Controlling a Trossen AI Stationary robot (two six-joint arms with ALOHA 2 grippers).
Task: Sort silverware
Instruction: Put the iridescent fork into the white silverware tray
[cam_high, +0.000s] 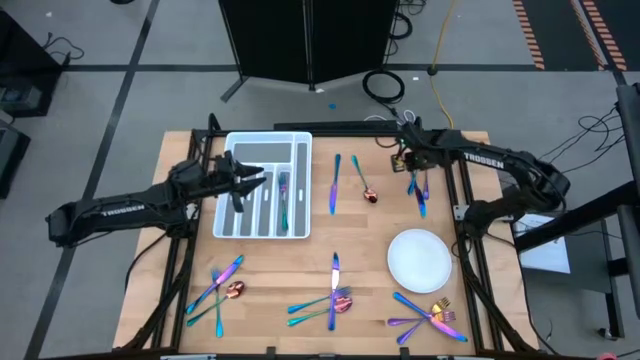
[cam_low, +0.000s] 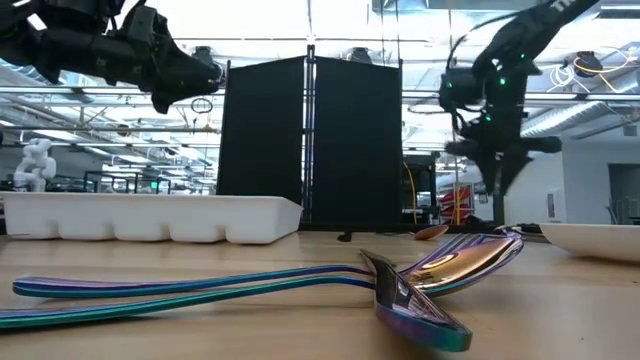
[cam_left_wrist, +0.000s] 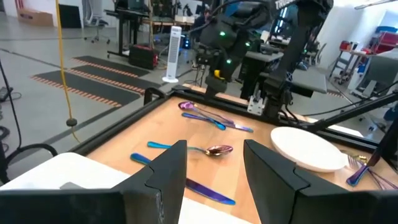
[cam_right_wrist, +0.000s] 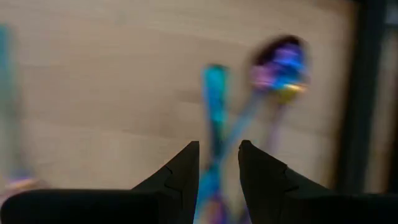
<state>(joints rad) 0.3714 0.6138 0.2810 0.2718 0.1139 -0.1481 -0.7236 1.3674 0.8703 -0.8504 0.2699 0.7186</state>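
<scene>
Most of the slim iridescent rainbow-metal silverware (cam_high: 333, 296) is unsorted and loose on the wooden table (cam_high: 370, 235). Only one piece (cam_high: 283, 200) lies in the white divided plastic tray (cam_high: 262, 186), in a slot right of middle; other slots look bare as far as the overhead shows. Judged early in the sort.

Clock positions from table centre, overhead view:
- 7 o'clock: crossed cluster incl. a coppery-bowled spoon (cam_high: 234, 290).
- 6 o'clock: fork, knife and spoon pile.
- 5 o'clock: crossed group with a gold-tined fork (cam_high: 438, 317).
- 12–1 o'clock: blue-handled knife (cam_high: 334, 185) and a spoon (cam_high: 364, 183) side by side.
- 2 o'clock: crossed trio (cam_high: 417, 190) near the right edge.

Left gripper (cam_high: 252, 183) hovers over the tray at 10 o'clock, fingers (cam_left_wrist: 169, 171) spread apart, nothing between them. Right gripper (cam_high: 413, 172) hangs over the 2 o'clock trio; in its wrist view the fingers (cam_right_wrist: 180, 171) sit part-way apart with a teal handle (cam_right_wrist: 215, 102) showing in the gap. Contact not confirmed, so it reads as not gripping yet.

Obstacles: round white plate (cam_high: 419, 258) at 4 o'clock, just beside the 5 o'clock group. Crossed, overlapping pieces in every cluster will likely make single picks awkward. Black upright panel (cam_low: 311, 140) stands behind the table, clear of the work.
</scene>
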